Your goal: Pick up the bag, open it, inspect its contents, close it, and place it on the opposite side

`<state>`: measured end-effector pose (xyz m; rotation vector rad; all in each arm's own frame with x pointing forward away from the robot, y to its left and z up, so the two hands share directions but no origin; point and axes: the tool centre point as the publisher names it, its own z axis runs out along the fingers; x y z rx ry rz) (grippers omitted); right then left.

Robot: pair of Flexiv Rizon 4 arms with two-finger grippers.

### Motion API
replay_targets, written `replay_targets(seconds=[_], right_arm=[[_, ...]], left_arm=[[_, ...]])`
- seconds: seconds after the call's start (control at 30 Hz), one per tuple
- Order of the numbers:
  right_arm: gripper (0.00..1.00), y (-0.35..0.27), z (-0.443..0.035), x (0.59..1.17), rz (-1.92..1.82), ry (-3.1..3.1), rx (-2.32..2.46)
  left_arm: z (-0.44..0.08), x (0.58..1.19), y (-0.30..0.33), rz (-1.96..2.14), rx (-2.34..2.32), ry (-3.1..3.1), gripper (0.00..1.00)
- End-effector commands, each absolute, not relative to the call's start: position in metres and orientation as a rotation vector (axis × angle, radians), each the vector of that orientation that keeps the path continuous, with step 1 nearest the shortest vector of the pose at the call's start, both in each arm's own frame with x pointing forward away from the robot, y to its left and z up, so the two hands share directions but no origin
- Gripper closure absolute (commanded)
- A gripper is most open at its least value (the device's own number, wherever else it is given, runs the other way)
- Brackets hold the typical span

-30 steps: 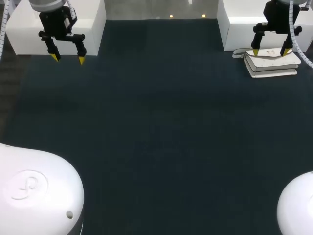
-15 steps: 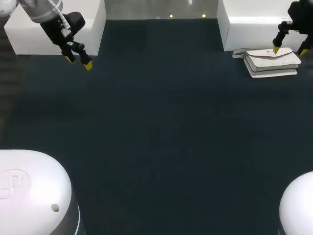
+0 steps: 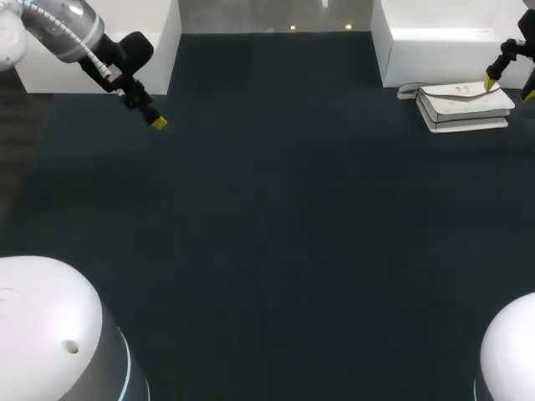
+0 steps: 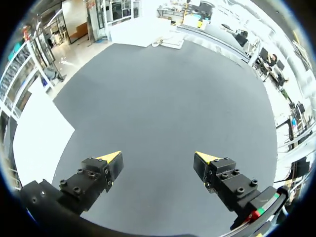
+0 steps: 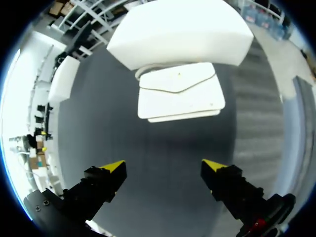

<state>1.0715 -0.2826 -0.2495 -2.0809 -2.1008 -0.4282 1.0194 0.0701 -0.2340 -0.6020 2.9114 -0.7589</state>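
Observation:
A white flap bag (image 3: 464, 107) lies flat and closed at the far right of the dark table, its strap curled at its left end. My right gripper (image 3: 509, 88) hovers over the bag's right end with its fingers spread and nothing between them. In the right wrist view the bag (image 5: 180, 94) lies ahead of the open right gripper (image 5: 163, 165), apart from both tips. My left gripper (image 3: 155, 121) hangs over the far left of the table, turned edge-on. The left wrist view shows the left gripper (image 4: 158, 158) open over bare mat, with the bag (image 4: 170, 43) tiny in the distance.
A white block (image 3: 426, 50) stands right behind the bag, also seen in the right wrist view (image 5: 182, 32). A second white block (image 3: 159, 33) stands at the far left corner. My robot bases (image 3: 50, 326) (image 3: 510, 351) bulge in at the near corners.
The right gripper has moved right, from above the bag's middle to its right end. The left arm has swung inward and turned, so its gripper now shows edge-on.

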Motion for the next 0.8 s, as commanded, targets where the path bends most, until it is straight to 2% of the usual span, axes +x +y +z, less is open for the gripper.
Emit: replay_targets(seconds=[0.03, 0.8], right_arm=[[0.0, -0.293, -0.259, 1.086, -0.499, -2.043, -2.012], [0.0, -0.329, -0.29, 1.126, -0.63, -1.929, -1.983]], left_arm=[[-0.248, 1.028, 0.067, -1.12, -0.138, 2.808, 0.0], [-0.289, 1.072, 0.023, -1.132, 0.004, 2.844, 0.0]])
